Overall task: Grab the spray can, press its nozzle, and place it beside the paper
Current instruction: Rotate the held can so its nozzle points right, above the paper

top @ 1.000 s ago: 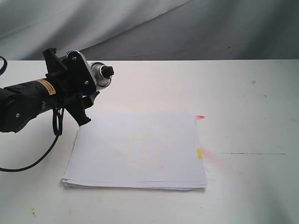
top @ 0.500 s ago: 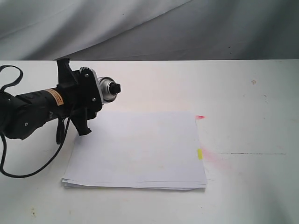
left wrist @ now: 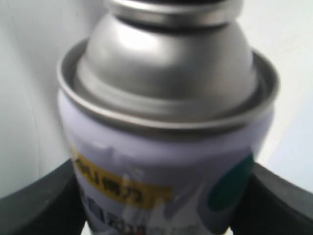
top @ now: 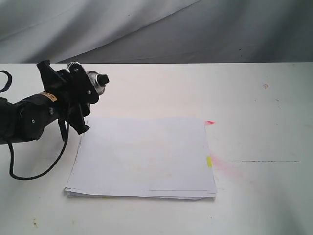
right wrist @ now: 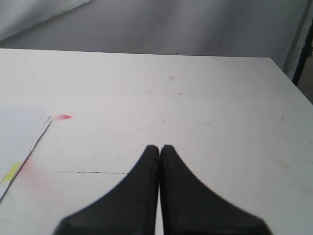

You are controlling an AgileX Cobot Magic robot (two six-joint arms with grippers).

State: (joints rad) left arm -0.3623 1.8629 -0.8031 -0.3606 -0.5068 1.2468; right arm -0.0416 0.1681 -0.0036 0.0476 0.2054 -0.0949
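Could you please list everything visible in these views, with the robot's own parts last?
spray can: one, white with coloured print and silver dome, held off the table at the paper's far left corner
nozzle: one, black, on the can's dome
paper: one thin stack, white, mid-table
edge marks: one pink-red, one yellow, on the paper's right side
table: one, white
backdrop cloth: one, grey, behind the table
cable: one, black, looping off the left arm
left gripper: black, clamped on the can
right gripper: black, shut, empty, above bare table

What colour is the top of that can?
The can's top is shiny silver; best in left wrist view.
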